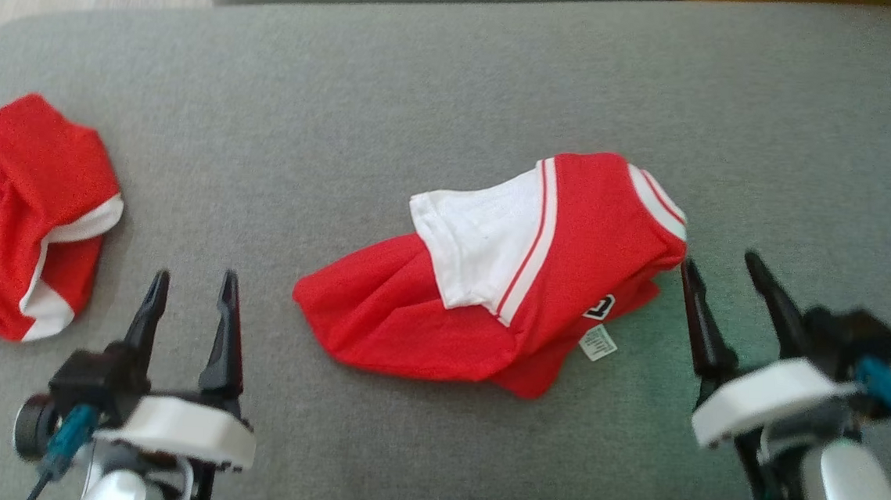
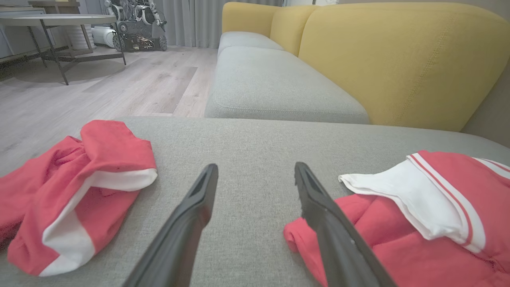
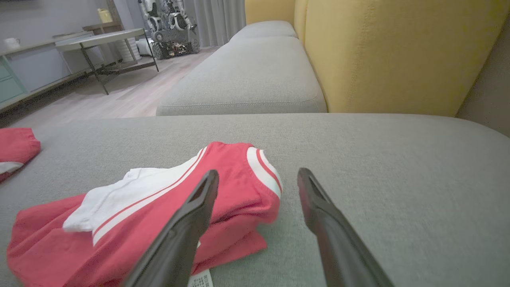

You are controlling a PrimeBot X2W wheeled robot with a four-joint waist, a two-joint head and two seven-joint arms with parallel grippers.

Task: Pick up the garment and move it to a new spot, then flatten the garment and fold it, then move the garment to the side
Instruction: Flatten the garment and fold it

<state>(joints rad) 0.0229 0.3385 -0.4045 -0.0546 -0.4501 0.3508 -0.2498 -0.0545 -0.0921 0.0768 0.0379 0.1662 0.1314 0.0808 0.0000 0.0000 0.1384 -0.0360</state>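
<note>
The red-and-white garment [image 1: 490, 284] lies bunched mid-frame on the grey cushion [image 1: 426, 84], its long axis running from lower left to upper right. The right hand [image 1: 719, 261], released and empty, has a fingertip just beside the garment's right edge. The left hand [image 1: 196, 276], also released, sits well apart at lower left, nearer a second red garment [image 1: 25, 213]. The head view gives the whole outline and care label [image 1: 598, 342]; the right wrist view adds the stacked layers.
</note>
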